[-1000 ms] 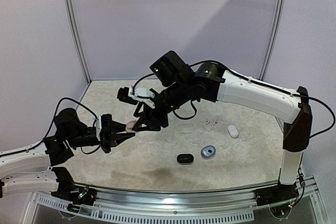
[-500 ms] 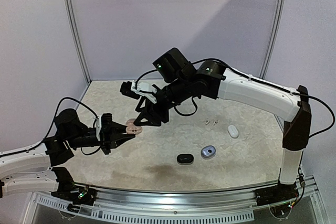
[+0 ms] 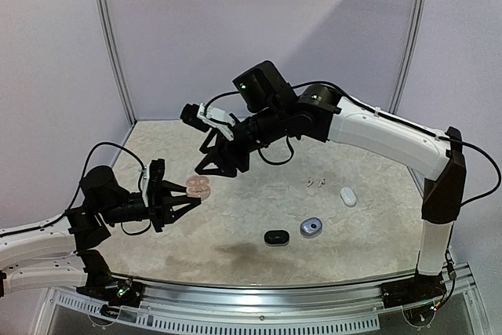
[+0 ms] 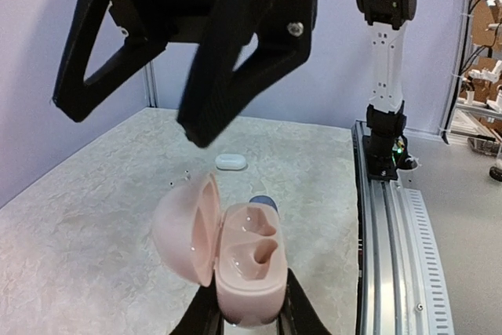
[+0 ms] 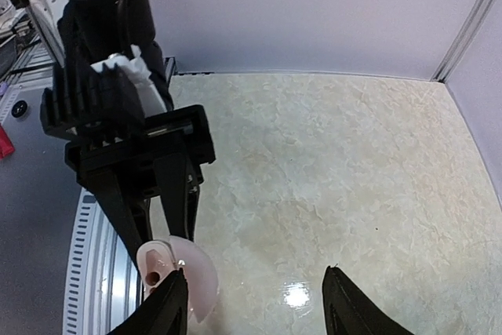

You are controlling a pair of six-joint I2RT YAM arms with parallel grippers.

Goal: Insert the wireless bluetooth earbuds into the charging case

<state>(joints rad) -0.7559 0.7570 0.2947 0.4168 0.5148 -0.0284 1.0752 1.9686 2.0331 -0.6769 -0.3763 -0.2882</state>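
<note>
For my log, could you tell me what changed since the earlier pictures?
The right pincer lifted up and away from the pink charging case, leaving its lid open. The left pincer kept gripping it. The black case, blue-grey case and white case stayed put.

Soft pink charging case [image 4: 235,260] against black and cream!
The case is glossy pale pink inside and out, and the right gripper [image 4: 133,119] is plain matte black. Now the tabletop [image 3: 376,233]: cream with faint grey-brown marbling. On it there's a black case [image 3: 275,236], a blue-grey case [image 3: 311,227], a white case [image 3: 348,195], and tiny earbuds [image 3: 316,183], greyish perhaps. And the walls [image 3: 235,21] are pale lilac.
</note>
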